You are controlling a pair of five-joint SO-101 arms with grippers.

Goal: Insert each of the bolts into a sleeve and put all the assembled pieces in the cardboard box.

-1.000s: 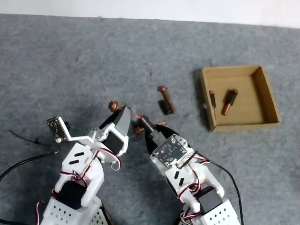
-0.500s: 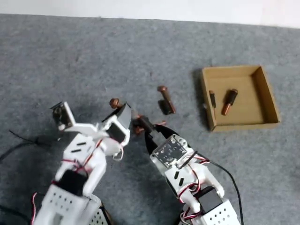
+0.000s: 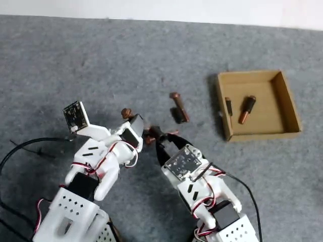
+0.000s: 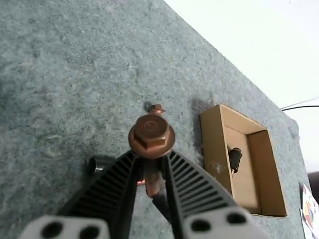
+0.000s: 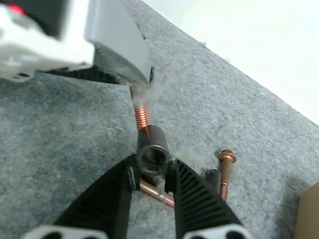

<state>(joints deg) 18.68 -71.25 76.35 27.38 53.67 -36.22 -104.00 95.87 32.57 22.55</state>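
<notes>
My left gripper is shut on a copper bolt, head away from the sleeve. My right gripper is shut on a black sleeve. The bolt's threaded end meets the far mouth of that sleeve; how deep it sits is hidden. The cardboard box lies to the right with two assembled pieces inside. Another bolt lies on the mat beside a black sleeve.
A loose copper bolt lies on the grey mat just under my right gripper. Black cables trail at the left near the arm's base. Open mat stretches across the far side and the left.
The left arm has swung its wrist round and shifted right, bringing the held bolt's tip up to the sleeve. The right arm has stayed still with the sleeve.
</notes>
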